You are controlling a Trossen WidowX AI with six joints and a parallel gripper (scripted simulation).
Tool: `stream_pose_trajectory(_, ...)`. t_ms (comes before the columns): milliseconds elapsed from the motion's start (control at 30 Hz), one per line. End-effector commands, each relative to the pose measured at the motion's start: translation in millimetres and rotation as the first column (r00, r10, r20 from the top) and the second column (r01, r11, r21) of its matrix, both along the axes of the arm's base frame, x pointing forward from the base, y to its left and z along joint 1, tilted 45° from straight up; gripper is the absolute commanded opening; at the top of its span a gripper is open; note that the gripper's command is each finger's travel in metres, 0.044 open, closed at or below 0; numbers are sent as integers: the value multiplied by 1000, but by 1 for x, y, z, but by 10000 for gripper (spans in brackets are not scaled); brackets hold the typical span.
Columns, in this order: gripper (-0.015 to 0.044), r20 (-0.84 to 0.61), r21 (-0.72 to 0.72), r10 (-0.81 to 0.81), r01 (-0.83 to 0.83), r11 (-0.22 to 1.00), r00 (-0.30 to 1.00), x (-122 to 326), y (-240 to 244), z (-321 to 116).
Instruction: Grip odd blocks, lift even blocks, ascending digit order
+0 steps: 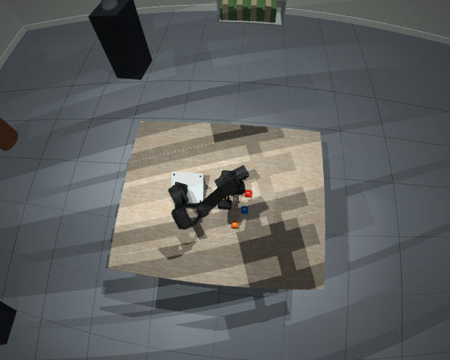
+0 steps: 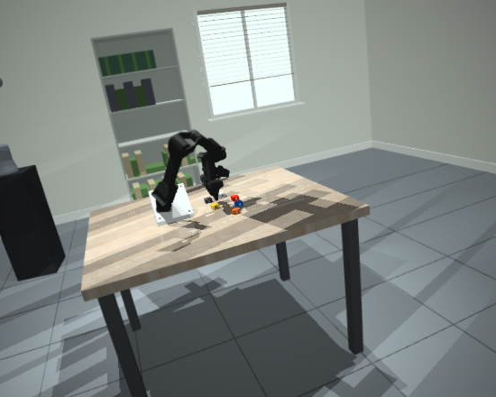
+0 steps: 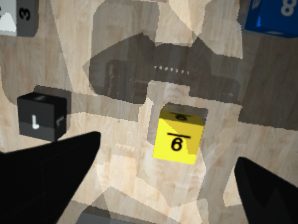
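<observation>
Two open fingers, yellow block (image 3: 177, 140) (image 2: 215, 206) between, untouched

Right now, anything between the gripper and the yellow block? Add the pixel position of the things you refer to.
Nothing visible in the way. The open gripper (image 1: 225, 201) (image 2: 216, 198) (image 3: 168, 151) has the yellow block (image 2: 215, 206) (image 3: 177, 139) in view between its fingers; the black block (image 2: 208, 199) (image 3: 42, 117) sits off to one side, outside the gap.

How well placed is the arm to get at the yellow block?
Probably yes: the jaws stand open with the yellow block between their lines, and nothing visible blocks the way.
</observation>
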State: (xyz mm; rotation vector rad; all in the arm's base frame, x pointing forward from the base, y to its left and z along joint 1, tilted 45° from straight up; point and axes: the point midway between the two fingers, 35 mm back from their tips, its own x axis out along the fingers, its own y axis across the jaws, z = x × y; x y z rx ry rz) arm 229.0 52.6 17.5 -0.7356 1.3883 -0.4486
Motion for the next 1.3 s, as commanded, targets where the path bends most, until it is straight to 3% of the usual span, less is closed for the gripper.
stream_pose_trajectory(0, 400, 4, -2, 7, -7, 1000, 1000, 2, -3, -3)
stream_pose_trajectory(733, 400, 5, -4, 7, -7, 1000, 1000, 7, -26, -26)
stream_pose_trajectory(1100, 120, 5, -4, 7, -7, 1000, 1000, 7, -26, -26)
stream_pose_trajectory(1267, 120, 5, -4, 7, -7, 1000, 1000, 7, -26, -26)
